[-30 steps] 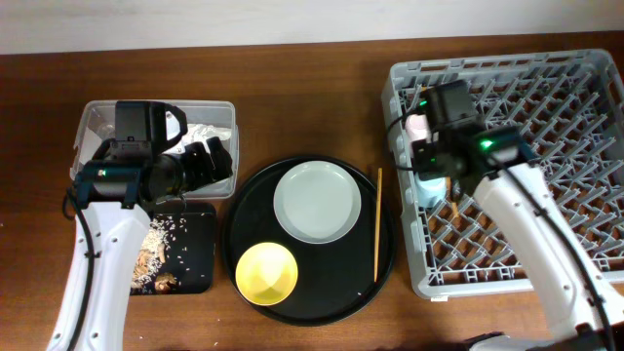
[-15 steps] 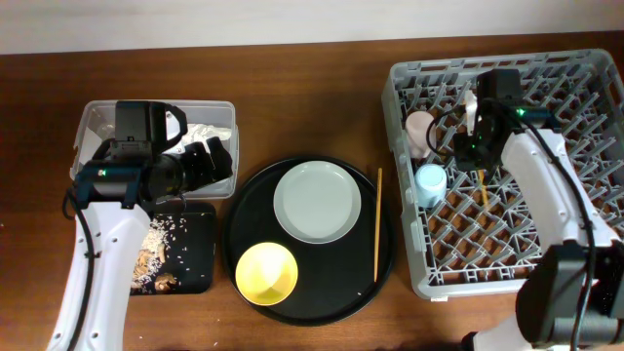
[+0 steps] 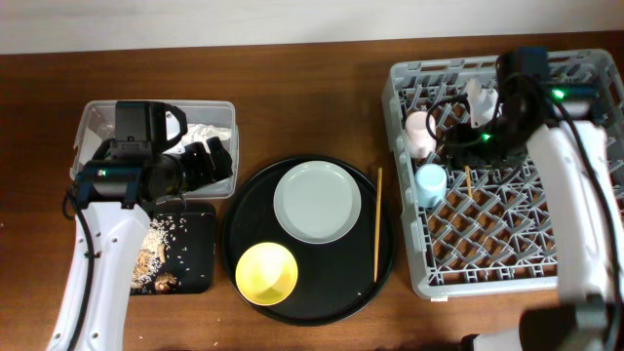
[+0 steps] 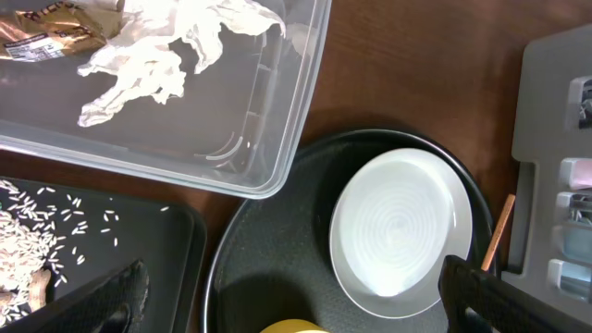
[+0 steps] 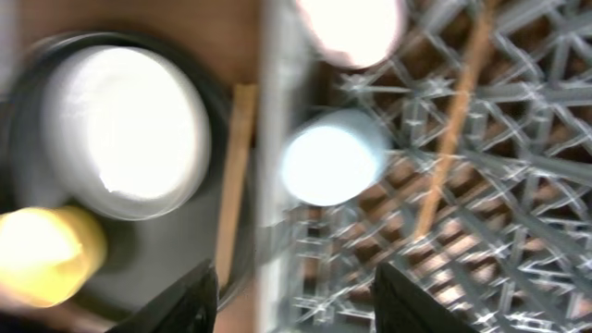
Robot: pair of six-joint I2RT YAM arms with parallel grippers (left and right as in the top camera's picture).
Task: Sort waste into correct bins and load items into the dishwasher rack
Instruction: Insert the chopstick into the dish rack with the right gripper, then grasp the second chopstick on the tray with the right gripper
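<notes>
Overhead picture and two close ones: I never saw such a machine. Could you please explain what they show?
A robot with two arms works at a table. One picture is taken from above; the other two from a camera on each wrist. The left gripper hangs open over a clear tub of crumpled paper, next to a shallow black tray of food scraps. The right gripper, open and empty, is above the dishwasher rack, which holds a pink cup, a blue cup and one chopstick. A round tray carries a plate, a yellow bowl and another chopstick.
</notes>
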